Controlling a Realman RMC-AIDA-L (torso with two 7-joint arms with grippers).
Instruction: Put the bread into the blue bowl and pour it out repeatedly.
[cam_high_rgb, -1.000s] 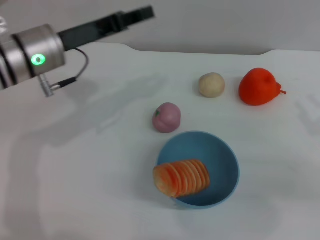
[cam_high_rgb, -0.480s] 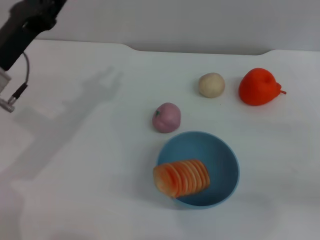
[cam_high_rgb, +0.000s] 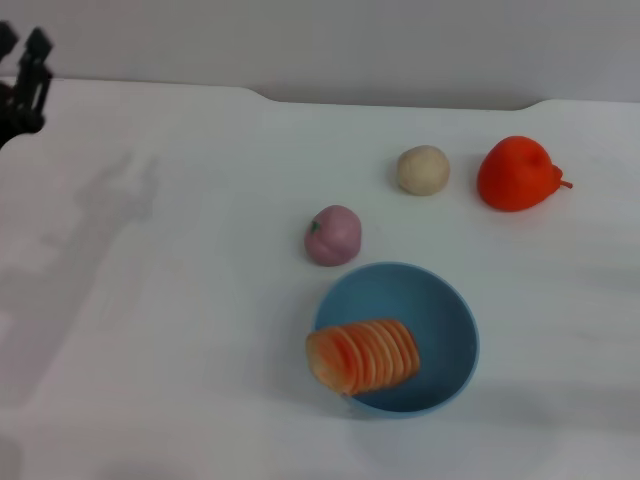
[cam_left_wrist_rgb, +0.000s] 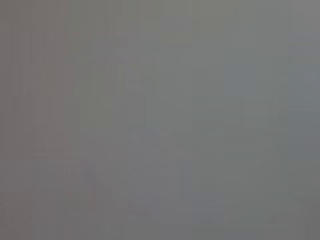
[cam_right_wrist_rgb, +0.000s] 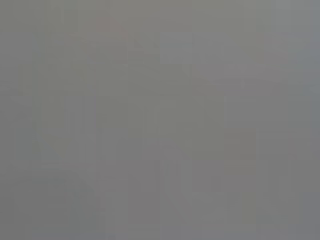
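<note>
The bread (cam_high_rgb: 363, 355), ridged orange-striped face up, lies inside the blue bowl (cam_high_rgb: 440, 310) and leans on its near left rim, with one end sticking out over the rim. The bowl stands on the white table at the near middle. My left gripper (cam_high_rgb: 22, 45) is at the far left edge of the head view, high and far from the bowl; its two dark fingers stand apart and hold nothing. My right gripper is out of view. Both wrist views show only plain grey.
A pink-purple round fruit (cam_high_rgb: 333, 235) sits just behind the bowl. A small beige ball (cam_high_rgb: 423, 169) and a red-orange fruit (cam_high_rgb: 517, 173) lie farther back on the right. The table's far edge (cam_high_rgb: 300, 100) runs along the back.
My left arm has swung away to the left and back, from over the table's far left to the picture's edge. The bread and bowl have not moved.
</note>
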